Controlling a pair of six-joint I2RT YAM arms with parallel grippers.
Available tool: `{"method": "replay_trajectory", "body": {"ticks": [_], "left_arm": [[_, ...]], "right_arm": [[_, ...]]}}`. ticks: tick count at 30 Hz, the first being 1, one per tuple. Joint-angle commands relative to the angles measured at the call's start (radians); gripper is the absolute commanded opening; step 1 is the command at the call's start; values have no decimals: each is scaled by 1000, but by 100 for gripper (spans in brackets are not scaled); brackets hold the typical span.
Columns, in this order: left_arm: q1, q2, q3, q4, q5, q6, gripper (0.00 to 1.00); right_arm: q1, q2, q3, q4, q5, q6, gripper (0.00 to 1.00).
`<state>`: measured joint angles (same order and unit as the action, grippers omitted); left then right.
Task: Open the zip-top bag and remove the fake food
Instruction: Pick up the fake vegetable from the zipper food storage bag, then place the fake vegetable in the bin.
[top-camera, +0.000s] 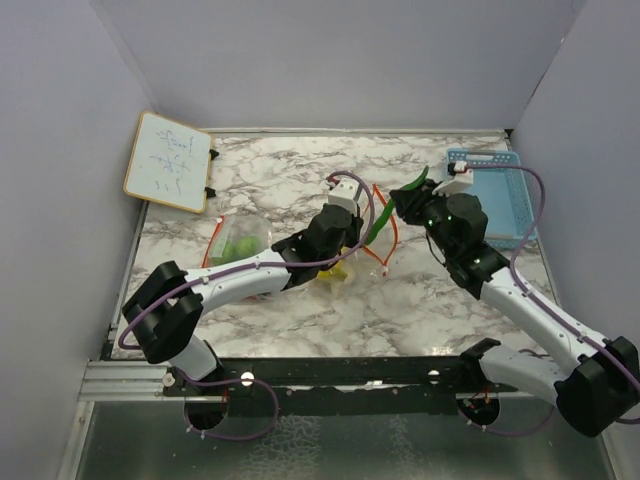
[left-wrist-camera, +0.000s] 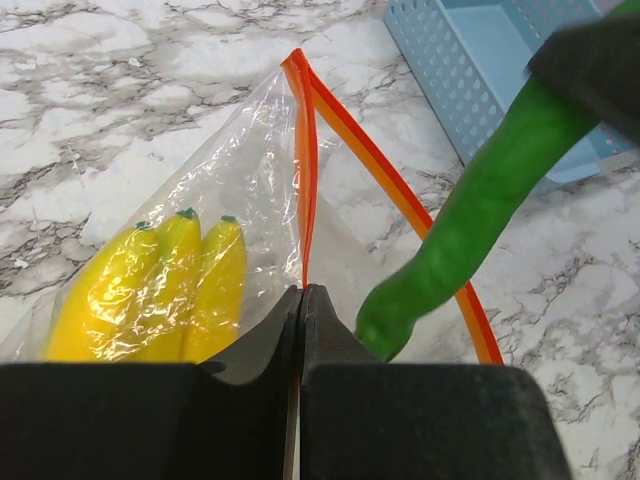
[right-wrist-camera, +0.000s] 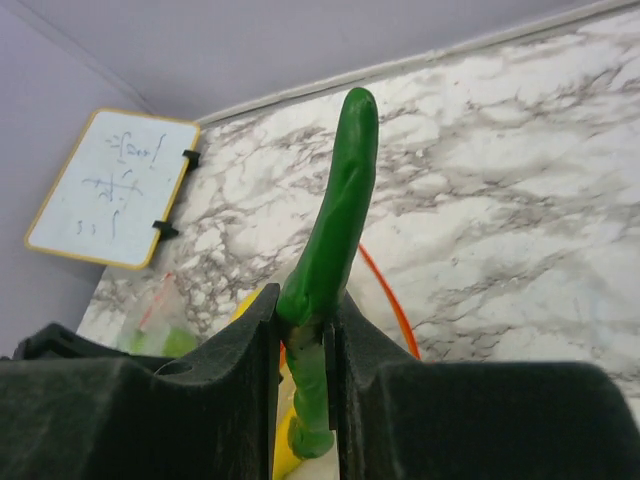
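The clear zip-top bag with an orange rim lies mid-table, its mouth open in a loop. My left gripper is shut on the left side of the rim, pinching it flat. A yellow banana bunch is inside the bag and shows yellow in the top view. My right gripper is shut on a green bean piece and holds it above the bag's mouth. The bean also shows in the left wrist view. No grape cluster is in view.
A light-blue slotted basket stands at the back right, also in the left wrist view. A second clear bag holding lime-green fruit lies at the left. A small whiteboard leans at the back left.
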<state>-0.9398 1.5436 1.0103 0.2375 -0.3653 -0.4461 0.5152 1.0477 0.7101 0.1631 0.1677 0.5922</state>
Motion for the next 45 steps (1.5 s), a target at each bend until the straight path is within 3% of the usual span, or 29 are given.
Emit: {"method": "replay_trajectory", "body": {"ticks": [1, 10, 14, 18, 22, 32, 34, 38, 40, 42, 45], "left_arm": [[-1, -36, -23, 17, 8, 16, 0], [0, -32, -30, 25, 17, 14, 0], [0, -38, -34, 30, 17, 10, 0], [1, -35, -36, 43, 24, 5, 0], [1, -24, -33, 40, 41, 0, 0], [2, -33, -44, 41, 38, -4, 0], [3, -36, -46, 41, 40, -4, 0], [2, -36, -52, 42, 36, -3, 0], [2, -35, -49, 43, 38, -3, 0], [2, -30, -45, 45, 42, -4, 0], [2, -22, -40, 45, 46, -4, 0]], "right_arm": [[-95, 36, 154, -133, 36, -114, 2], [-448, 77, 185, -65, 5, -83, 2], [-572, 109, 137, 22, 83, -59, 2], [-698, 99, -12, 170, 96, 100, 2], [-726, 130, -165, 387, 122, 194, 2], [-806, 229, -180, 420, 83, 328, 2], [-835, 259, -170, 428, 60, 354, 12], [-872, 343, -99, 412, -41, 320, 62], [-879, 381, -57, 379, -99, 294, 77], [-879, 406, -28, 351, -172, 276, 82], [-879, 412, -29, 323, -294, 260, 82]]}}
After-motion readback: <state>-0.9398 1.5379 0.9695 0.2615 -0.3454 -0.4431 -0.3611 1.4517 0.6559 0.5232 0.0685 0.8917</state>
